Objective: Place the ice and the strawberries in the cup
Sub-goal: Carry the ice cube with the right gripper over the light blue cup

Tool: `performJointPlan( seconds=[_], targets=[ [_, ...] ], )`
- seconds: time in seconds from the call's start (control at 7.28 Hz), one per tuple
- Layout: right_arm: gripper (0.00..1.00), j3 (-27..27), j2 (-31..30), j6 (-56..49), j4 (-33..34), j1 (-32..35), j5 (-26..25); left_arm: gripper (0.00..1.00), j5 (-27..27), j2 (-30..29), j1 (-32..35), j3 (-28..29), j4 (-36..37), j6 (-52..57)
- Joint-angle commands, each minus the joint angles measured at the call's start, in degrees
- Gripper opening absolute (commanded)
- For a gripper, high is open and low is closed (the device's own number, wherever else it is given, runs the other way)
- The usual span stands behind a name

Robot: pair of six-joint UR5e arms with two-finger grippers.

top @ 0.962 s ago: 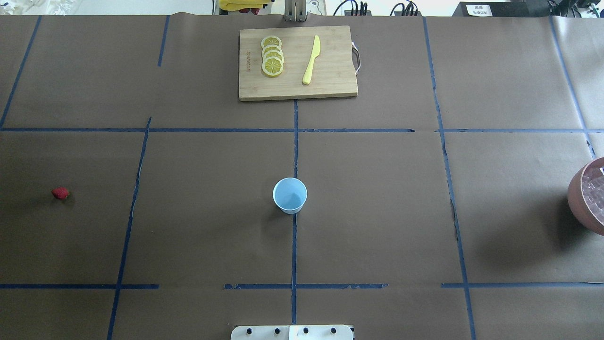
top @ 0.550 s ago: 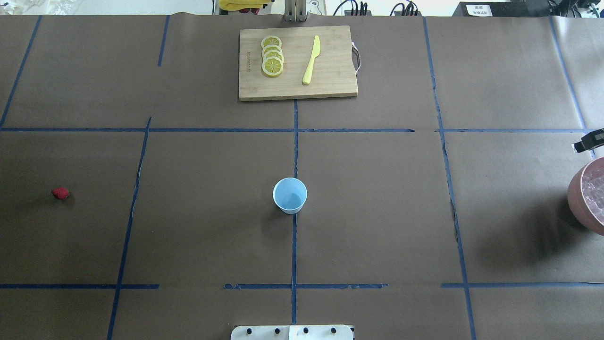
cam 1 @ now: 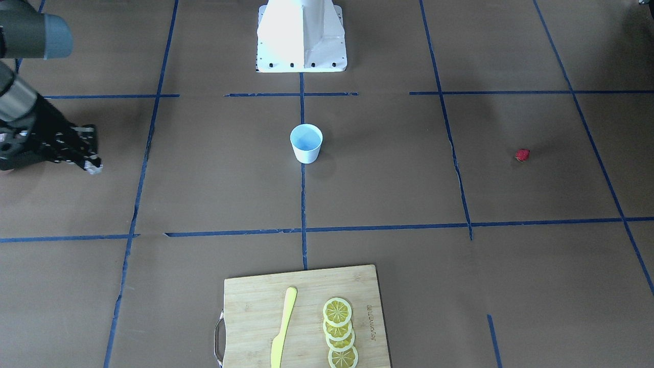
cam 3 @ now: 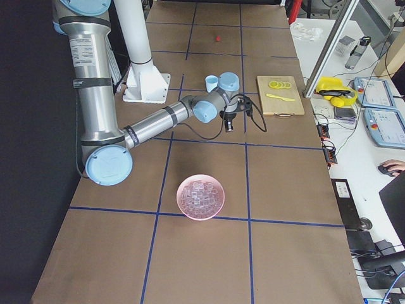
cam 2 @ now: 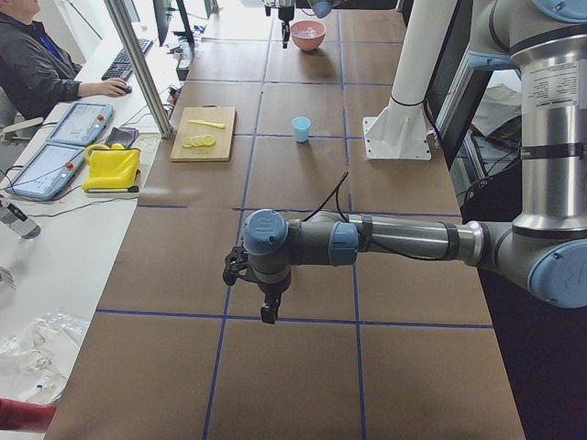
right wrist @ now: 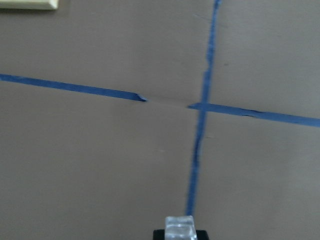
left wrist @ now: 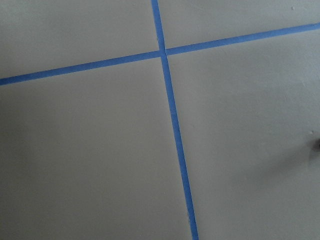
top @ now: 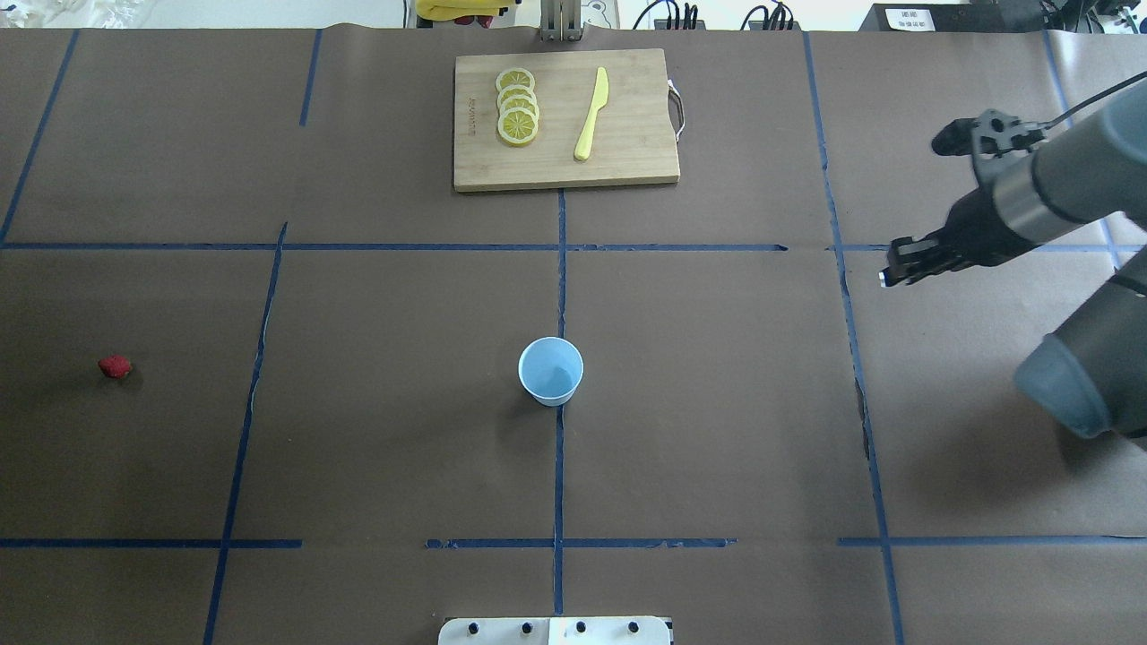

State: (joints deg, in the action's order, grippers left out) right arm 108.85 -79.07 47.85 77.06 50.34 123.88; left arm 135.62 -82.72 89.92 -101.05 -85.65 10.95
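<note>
Since half a second ago the right arm has swung in from the overhead view's 3 o'clock edge. Then only its tip showed there above the bowl. Now the right tool (top: 889, 274) hangs over bare tabletop (top: 717, 430), at about 2 o'clock from the cup (top: 550, 370) and well apart from it. The cup and the strawberry (top: 115, 365) have not shifted.

The right tool is clenched on one ice cube (right wrist: 179, 228), which shows clear and whitish at the bottom of the right wrist view, pinched between dark fingertips. The arm now covers the bowl in the overhead view. The right side view shows the bowl (cam 3: 179, 201) with plenty of ice (cam 3: 200, 195) in it.

By this evidence the task is at an early stage. The first cube is picked and on its way, but nothing has been dropped: the cup's pale blue inside looks empty. The strawberry lies untouched at 9 o'clock from the cup, far off. Left to do are carrying this cube over the rim, releasing it, perhaps fetching more ice, and then the berry.

The left tool (cam 2: 267, 312) shows only in the left side view, high over the tabletop. Whether it is released or clenched cannot be told.
</note>
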Motion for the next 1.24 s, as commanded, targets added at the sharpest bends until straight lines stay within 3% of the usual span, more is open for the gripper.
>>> performJointPlan(
  seconds=[0.0,0.14,0.41,0.69,0.96,1.1],
  targets=[
    [0.03,-0.39,14.74,11.46,13.19,-12.49,-10.35,1.0,0.0,0.02,0.0,-0.03,-0.04,0.03],
    [0.03,-1.78,21.35,15.31,19.64,-16.2,-14.33,1.0,0.0,0.02,0.0,-0.03,-0.04,0.03],
    [0.03,-4.85,29.37,24.61,20.76,-21.31,-16.37,1.0,0.0,0.02,0.0,-0.03,-0.04,0.03],
    [0.03,-14.05,38.34,30.09,20.76,-25.01,-20.76,1.0,0.0,0.02,0.0,0.24,0.05,0.03],
    [0.04,-14.63,38.47,30.55,20.84,-25.64,-21.4,1.0,0.0,0.02,-0.09,0.76,0.05,0.03],
    [0.1,-14.63,38.03,30.55,20.85,-25.64,-21.48,1.0,0.0,0.02,-0.09,0.85,0.13,0.03]
  ],
)
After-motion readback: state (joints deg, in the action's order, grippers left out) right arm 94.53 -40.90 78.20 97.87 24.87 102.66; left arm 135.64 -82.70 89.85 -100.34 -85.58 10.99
